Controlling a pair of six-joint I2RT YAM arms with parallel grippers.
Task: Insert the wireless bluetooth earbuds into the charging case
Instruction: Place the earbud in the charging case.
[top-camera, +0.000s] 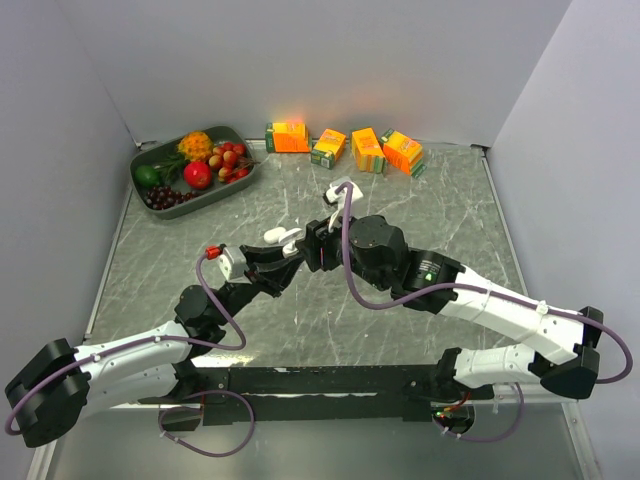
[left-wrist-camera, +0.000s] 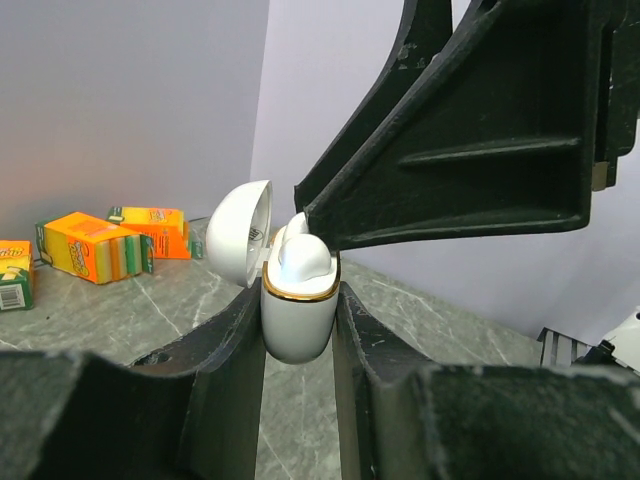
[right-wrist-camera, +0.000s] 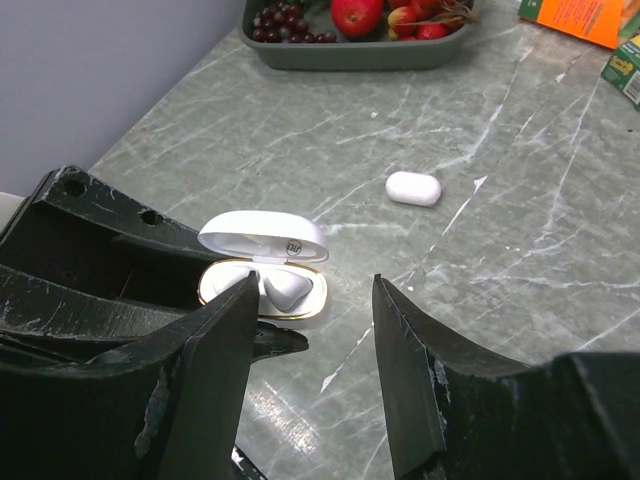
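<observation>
One black finger (right-wrist-camera: 215, 340) of the right gripper (right-wrist-camera: 315, 292) is covering the left side of the glossy white, gold-rimmed charging case (left-wrist-camera: 298, 315), so I cannot tell whether that slot is filled. In the top view the case is showing only as a white sliver among the black fingers. One small white rounded earbud (left-wrist-camera: 300, 260) is sitting in the open case, whose lid (left-wrist-camera: 240, 245) is standing up behind it. One small white oval piece (right-wrist-camera: 413, 188) is lying on the grey marbled table (right-wrist-camera: 520, 260), well apart from the case. It is too far off to read clearly but is likely another charging case, closed. It is lying toward the one grey-green tray of fruit (top-camera: 150, 160), which the right wrist view is cutting off. The left gripper (top-camera: 280, 255) is clamping the case by its sides. The right gripper's fingers are standing apart just over the case, gripping nothing. Four small orange juice cartons (top-camera: 367, 150) are standing along the far edge.
</observation>
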